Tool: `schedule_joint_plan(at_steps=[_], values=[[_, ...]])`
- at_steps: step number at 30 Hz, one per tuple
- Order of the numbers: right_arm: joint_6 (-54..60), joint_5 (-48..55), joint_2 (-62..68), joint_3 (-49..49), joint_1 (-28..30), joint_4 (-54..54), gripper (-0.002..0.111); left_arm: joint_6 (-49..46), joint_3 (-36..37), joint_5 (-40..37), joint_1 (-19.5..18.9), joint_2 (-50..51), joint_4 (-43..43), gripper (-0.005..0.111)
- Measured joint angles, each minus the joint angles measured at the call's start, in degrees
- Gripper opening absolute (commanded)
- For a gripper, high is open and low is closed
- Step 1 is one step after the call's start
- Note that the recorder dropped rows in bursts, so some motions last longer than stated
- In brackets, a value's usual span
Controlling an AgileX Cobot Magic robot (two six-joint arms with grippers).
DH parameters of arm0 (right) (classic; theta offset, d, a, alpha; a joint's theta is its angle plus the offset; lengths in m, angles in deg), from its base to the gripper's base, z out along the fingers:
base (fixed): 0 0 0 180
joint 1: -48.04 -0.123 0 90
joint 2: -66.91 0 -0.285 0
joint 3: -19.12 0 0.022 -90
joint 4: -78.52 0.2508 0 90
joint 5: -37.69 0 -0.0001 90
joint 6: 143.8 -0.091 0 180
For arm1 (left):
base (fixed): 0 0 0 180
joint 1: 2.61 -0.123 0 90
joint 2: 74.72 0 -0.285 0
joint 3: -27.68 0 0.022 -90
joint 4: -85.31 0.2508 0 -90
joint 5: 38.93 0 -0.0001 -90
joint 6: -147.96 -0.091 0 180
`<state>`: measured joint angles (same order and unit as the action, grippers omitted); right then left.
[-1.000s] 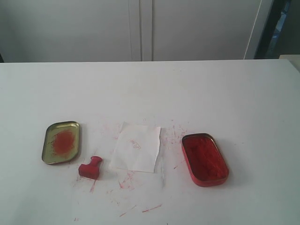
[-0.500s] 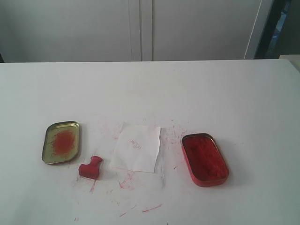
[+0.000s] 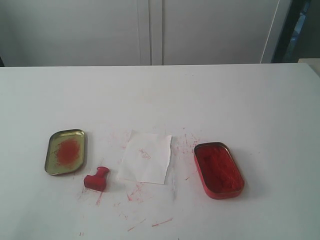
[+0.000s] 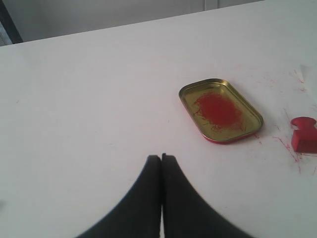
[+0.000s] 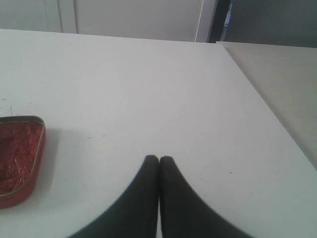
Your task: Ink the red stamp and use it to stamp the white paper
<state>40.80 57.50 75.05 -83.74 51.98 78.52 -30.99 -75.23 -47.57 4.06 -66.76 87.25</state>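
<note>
Left gripper [image 4: 161,157] closed, both black fingers [image 4: 146,198] pressed flat together from curved base to tip, holding nothing. Right gripper [image 5: 158,158] likewise closed, black fingers [image 5: 173,198] meeting along a thin seam, tips level, empty, angled forward and slightly down.

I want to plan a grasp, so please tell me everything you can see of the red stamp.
The red stamp is small and wholly red; its material is unclear. It has a rectangular block base and a narrow curved knob handle. It seems to lie on its side on the white table, between the gold tin and the white paper, touching neither. The table near it bears red smears. Nothing holds it.
</note>
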Motion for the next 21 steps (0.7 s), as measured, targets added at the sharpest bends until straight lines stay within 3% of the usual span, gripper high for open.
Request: schedule_joint_plan(at_steps=[10, 21], values=[[0.0, 0.0, 0.0, 0.0, 0.0, 0.0, 0.000, 0.0, 0.0, 0.0, -4.8, 0.0, 0.0, 0.000], [0.0, 0.0, 0.0, 0.0, 0.0, 0.0, 0.000, 0.0, 0.0, 0.0, -5.2, 0.0, 0.0, 0.000]])
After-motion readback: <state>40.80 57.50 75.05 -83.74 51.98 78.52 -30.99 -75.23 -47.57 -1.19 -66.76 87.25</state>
